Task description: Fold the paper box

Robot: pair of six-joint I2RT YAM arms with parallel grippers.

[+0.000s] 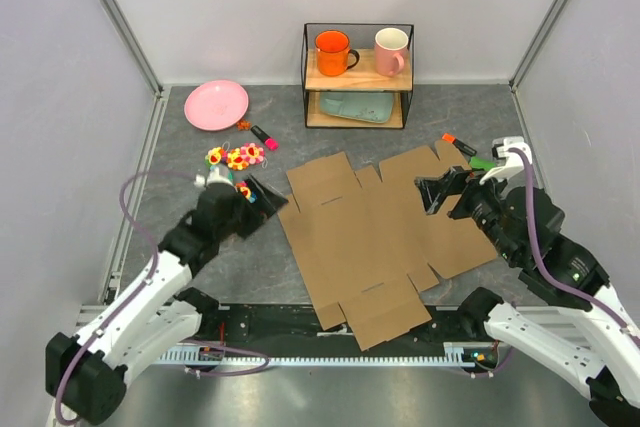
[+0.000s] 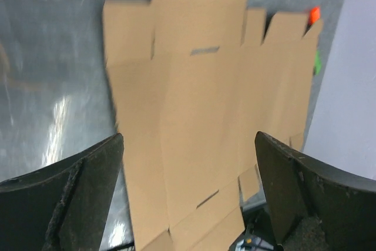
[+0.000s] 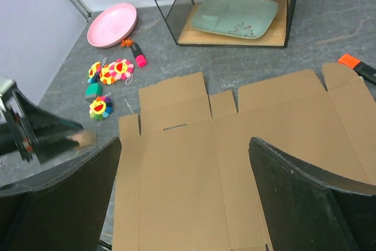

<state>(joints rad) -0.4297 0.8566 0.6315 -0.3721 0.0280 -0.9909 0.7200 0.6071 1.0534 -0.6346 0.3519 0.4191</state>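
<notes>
- The left claw (image 1: 262, 197) is spread wide and holds nothing. It is moving well above the table, just beside the left edge of the sheet. Coming in flat from this side, its fingers will probably skate over the cardboard and shove it to the right instead of getting under a flap.
- The flower toys (image 1: 238, 157) lie near that claw, one almost under it. A wide swing could scatter them or drag one onto the sheet.
- The paper box (image 1: 370, 237) lies flat and unfolded in the middle of the table (image 1: 200, 247), between the two arms. Its near flap reaches the black rail (image 1: 270, 322). Nothing pins it down, so lifting one side may turn the whole sheet or bend it away from a crease. A pull toward the arms could slide it off the near edge.
- The right claw (image 1: 440, 192) is also spread and empty, over the right part of the sheet. If both claws lift at once, the middle panel may buckle.
- The markers (image 1: 460, 144) lie by the far right flaps. A shifted sheet could roll them or trap one under a fold.
</notes>
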